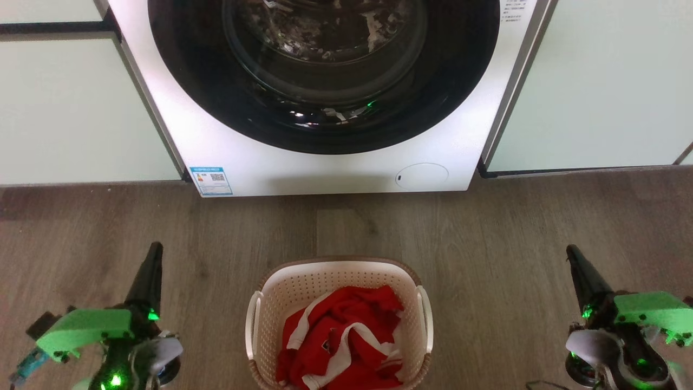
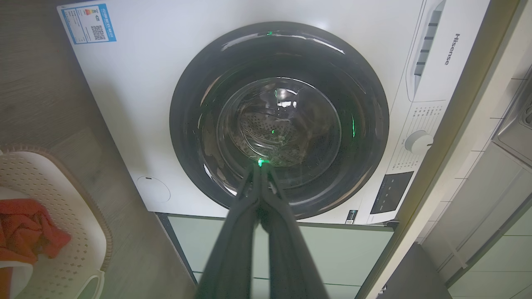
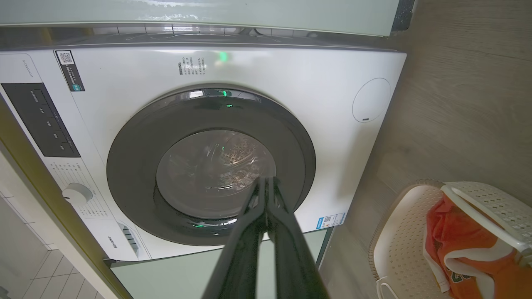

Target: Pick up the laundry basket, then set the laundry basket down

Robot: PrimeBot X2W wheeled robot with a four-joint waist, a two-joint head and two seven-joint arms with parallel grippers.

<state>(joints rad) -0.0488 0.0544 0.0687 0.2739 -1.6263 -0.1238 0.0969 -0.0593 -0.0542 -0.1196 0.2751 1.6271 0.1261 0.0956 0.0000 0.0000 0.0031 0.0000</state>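
Note:
The laundry basket point(image 1: 303, 292), cream-white and perforated with a brown rim and white side handles, stands on the wooden floor at the bottom centre of the head view, holding a red and white garment point(image 1: 341, 338). It also appears at the left edge point(image 2: 62, 232) of the left wrist view and at the lower right point(image 3: 399, 241) of the right wrist view. My left gripper point(image 1: 155, 250) is well to its left, shut and holding nothing, fingers point(image 2: 259, 168) pressed together. My right gripper point(image 1: 571, 252) is well to its right, also shut and holding nothing, fingertips point(image 3: 266, 182) meeting.
A white front-loading washing machine point(image 1: 335, 168) with a dark round door stands just beyond the basket, set between pale green cabinet fronts point(image 1: 65, 108). Bare wooden floor point(image 1: 487, 233) lies between the machine and the basket and on both sides of it.

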